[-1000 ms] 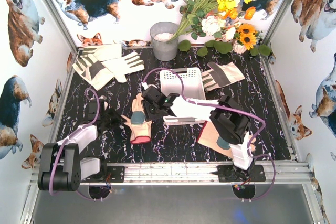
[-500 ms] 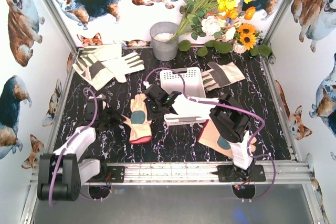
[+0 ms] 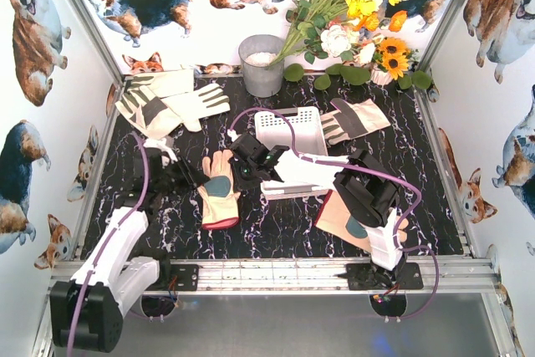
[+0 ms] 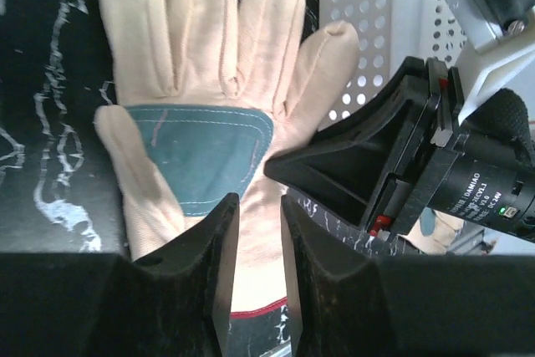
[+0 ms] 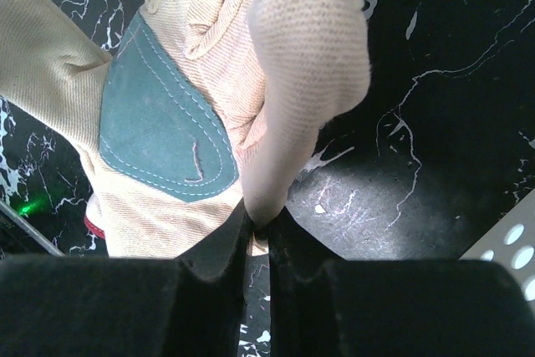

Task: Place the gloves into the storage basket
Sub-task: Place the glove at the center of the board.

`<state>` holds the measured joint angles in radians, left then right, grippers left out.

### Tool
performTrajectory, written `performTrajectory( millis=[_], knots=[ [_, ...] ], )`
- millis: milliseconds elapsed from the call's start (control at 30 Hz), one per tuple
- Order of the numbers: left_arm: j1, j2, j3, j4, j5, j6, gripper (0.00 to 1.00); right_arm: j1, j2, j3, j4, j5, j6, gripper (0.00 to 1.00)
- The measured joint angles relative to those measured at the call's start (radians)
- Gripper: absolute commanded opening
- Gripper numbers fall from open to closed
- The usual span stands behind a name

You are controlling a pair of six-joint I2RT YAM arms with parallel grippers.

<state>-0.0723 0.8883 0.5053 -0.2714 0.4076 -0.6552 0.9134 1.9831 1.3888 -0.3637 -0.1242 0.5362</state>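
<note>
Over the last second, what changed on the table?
The right gripper closed on a finger of the peach glove. The left gripper reached farther out from its base, and its jaws parted slightly over the thumb-side edge of the palm. The glove turned a little straighter. The storage basket, the other gloves and the grey bucket stayed put.

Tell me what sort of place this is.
Likely a staged robot test booth, not a home: corgi-print walls box in a black marble-look table, with an aluminium rail along its near edge.
</note>
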Motion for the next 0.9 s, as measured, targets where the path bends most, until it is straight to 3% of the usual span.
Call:
performTrajectory(
  millis=[267, 533, 733, 900],
  knots=[
    [-0.095, 0.130, -0.039, 0.109, 0.003, -0.055, 0.12, 0.000, 0.000, -0.002, 0.003, -0.005, -0.005, 0.03],
    [-0.101, 0.261, -0.072, 0.167, -0.135, -0.060, 0.10, 0.000, -0.001, -0.002, 0.000, 0.003, -0.011, 0.03],
    [-0.110, 0.274, -0.100, 0.217, -0.169, -0.077, 0.10, 0.001, -0.001, -0.002, 0.001, 0.005, -0.011, 0.03],
    [-0.114, 0.269, -0.107, 0.228, -0.185, -0.093, 0.22, 0.000, 0.000, -0.001, 0.001, 0.005, -0.013, 0.00]
  ],
)
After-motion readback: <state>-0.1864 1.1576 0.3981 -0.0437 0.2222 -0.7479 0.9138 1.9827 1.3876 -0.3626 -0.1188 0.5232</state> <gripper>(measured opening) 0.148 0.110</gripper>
